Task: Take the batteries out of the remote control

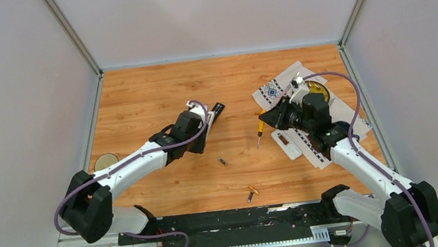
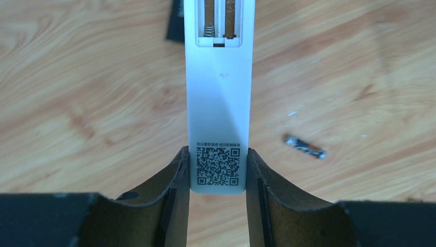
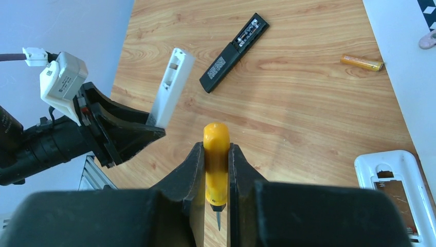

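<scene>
My left gripper (image 2: 217, 154) is shut on the end of a white remote (image 2: 219, 103) and holds it tilted above the table. Its open bay is empty, with a brown bottom and a spring showing. The gripper also shows in the top view (image 1: 203, 127). A dark grey battery (image 2: 304, 146) lies loose on the wood to the right, and two loose batteries show in the top view (image 1: 223, 161) (image 1: 251, 192). My right gripper (image 3: 216, 149) is shut on a yellow-handled screwdriver (image 3: 216, 164), right of the remote (image 3: 172, 87). An orange battery (image 3: 362, 63) lies near the cloth.
A black remote (image 3: 235, 51) with its bay open lies just beyond the left gripper. A second white remote (image 3: 398, 190) lies back up with its bay open, on the edge of a patterned cloth (image 1: 281, 84). A round disc (image 1: 106, 160) sits at the left wall.
</scene>
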You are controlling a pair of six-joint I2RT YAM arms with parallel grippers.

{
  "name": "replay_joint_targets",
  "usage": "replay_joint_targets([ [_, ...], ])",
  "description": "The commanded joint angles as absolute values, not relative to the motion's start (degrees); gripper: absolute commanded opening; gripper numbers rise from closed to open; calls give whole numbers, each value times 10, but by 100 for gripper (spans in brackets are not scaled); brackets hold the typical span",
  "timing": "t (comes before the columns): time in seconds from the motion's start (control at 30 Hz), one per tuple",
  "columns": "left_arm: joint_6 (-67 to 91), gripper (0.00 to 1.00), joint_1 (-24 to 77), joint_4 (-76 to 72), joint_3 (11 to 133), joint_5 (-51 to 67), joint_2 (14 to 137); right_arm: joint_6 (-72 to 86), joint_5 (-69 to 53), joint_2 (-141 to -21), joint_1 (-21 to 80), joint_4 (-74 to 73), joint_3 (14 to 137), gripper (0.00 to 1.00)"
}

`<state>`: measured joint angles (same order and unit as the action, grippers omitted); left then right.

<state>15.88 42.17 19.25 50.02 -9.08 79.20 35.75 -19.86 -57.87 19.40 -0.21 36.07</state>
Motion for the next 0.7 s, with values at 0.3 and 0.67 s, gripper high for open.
replay_joint_targets([
  [0.3,265,2,301,292,412,-156,725,352,-214,-618,192,43,364,0],
  [0.67,246,57,281,301,437,-143,791,347,-213,-613,192,37,359,0],
])
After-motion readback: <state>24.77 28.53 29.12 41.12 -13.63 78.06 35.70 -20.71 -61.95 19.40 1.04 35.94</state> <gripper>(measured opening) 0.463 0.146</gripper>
